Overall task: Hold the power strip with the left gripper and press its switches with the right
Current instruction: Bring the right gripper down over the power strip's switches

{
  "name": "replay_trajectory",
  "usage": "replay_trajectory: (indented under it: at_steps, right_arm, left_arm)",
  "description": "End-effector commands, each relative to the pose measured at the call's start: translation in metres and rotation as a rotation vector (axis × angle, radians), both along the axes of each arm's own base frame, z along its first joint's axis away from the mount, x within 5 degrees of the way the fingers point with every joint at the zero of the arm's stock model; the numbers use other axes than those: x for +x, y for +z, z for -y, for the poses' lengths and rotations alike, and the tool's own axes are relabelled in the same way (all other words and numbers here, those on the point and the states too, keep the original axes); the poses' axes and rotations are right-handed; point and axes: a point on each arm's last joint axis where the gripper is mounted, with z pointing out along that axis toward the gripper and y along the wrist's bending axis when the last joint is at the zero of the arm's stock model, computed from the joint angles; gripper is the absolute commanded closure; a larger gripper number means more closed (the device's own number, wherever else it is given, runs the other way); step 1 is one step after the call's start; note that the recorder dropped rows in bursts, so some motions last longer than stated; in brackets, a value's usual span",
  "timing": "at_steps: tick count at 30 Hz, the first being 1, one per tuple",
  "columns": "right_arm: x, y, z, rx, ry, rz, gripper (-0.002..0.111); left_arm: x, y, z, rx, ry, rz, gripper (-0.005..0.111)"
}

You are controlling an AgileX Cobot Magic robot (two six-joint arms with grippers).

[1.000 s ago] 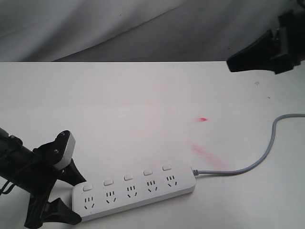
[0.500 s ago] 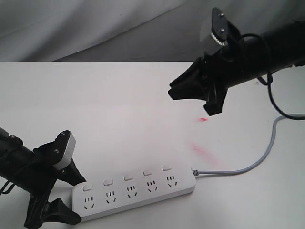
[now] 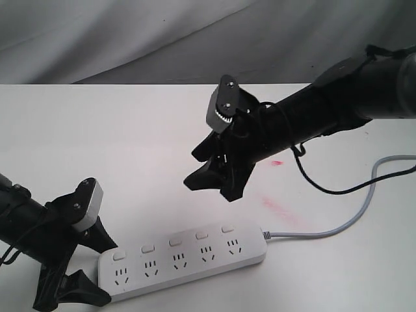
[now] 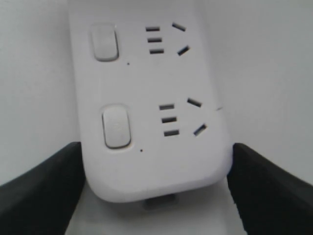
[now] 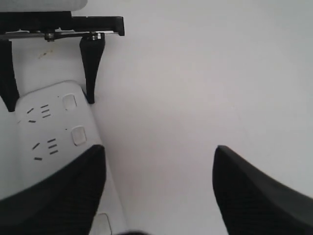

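L tool [image 3: 109,273] clamps power strip [image 3: 188,257] end (hold looks done). R tool [image 3: 209,188], jaws apart, hovers above strip; switches [image 3: 174,242] prob. unpressed.

White tabletop [image 3: 130,143], faint red smudges [image 3: 279,208] right of centre; grey creased cloth backdrop [image 3: 130,39] behind; soft even light.

Left claw [image 3: 110,273] sits low, fingers spread wide; right claw [image 3: 198,170] hovers aloft, jaws apart.

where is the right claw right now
In the exterior view, the narrow black right claw hangs open near the middle, just beyond the long white plastic power strip, not touching it.
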Motion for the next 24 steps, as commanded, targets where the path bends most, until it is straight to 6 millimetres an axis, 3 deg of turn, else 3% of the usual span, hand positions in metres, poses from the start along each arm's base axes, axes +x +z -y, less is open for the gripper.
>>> replay_trajectory:
  at_steps: [1,11,19,24]
  right_arm:
    - [-0.004,-0.009,-0.018,0.0,0.022,0.03,0.046]
    - [-0.008,-0.027,-0.039,0.16,0.075,-0.014,0.046]
    - [-0.01,-0.042,-0.044,0.184,0.134,-0.032,0.046]
    - [-0.001,-0.043,-0.063,0.206,0.182,-0.017,0.046]
  left_arm:
    - [0.0,-0.006,-0.002,0.047,-0.008,0.006,0.051]
    - [0.0,-0.006,-0.002,0.047,-0.008,0.006,0.051]
    - [0.0,-0.006,-0.002,0.047,-0.008,0.006,0.051]
    - [0.0,-0.006,-0.002,0.047,-0.008,0.006,0.051]
